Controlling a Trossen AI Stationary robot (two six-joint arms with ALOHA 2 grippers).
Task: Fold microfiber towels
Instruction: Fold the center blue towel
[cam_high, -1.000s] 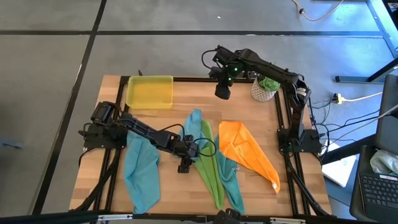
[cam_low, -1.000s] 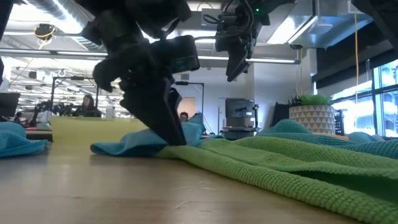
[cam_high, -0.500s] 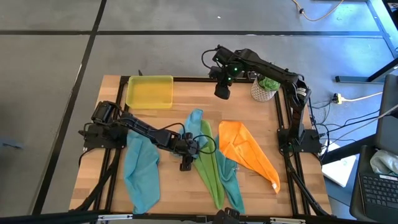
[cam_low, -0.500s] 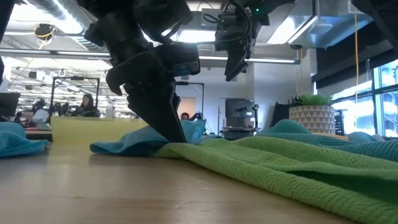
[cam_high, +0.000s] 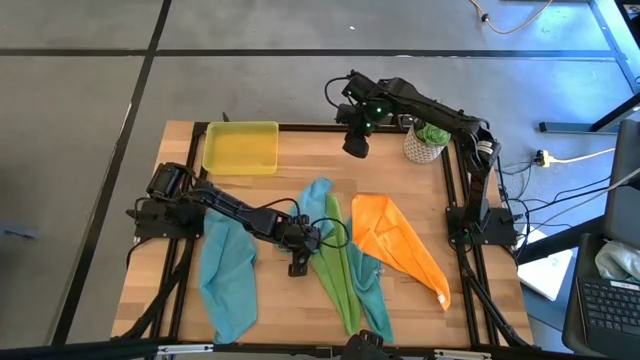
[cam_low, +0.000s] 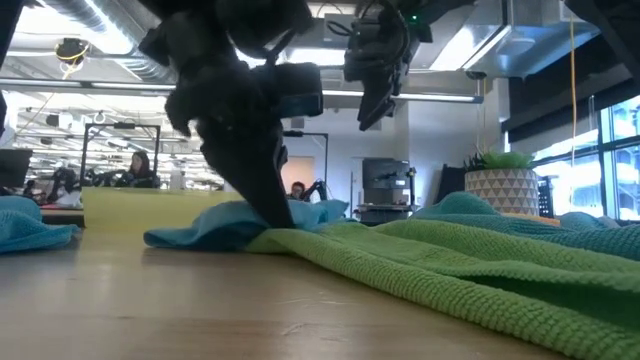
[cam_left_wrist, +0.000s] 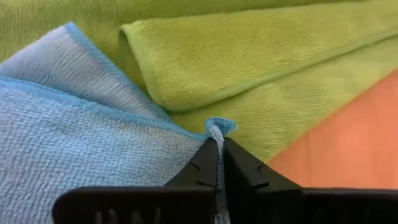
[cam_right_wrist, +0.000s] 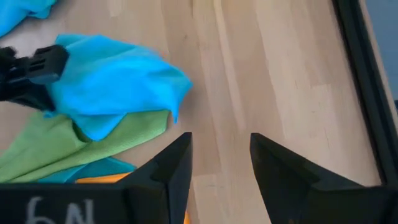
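The left gripper (cam_left_wrist: 219, 163) has just pinched shut on the light blue towel (cam_high: 316, 196) edge; lift slowly, keeping clear of the green towel (cam_left_wrist: 249, 56) just ahead. Right gripper (cam_right_wrist: 219, 163) hovers open, far off.

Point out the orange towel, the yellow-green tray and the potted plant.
orange towel (cam_high: 395, 240), high view, middle of the cloth.
yellow-green tray (cam_high: 212, 150), high view, left rim.
potted plant (cam_high: 424, 143), high view, the white pot's side.
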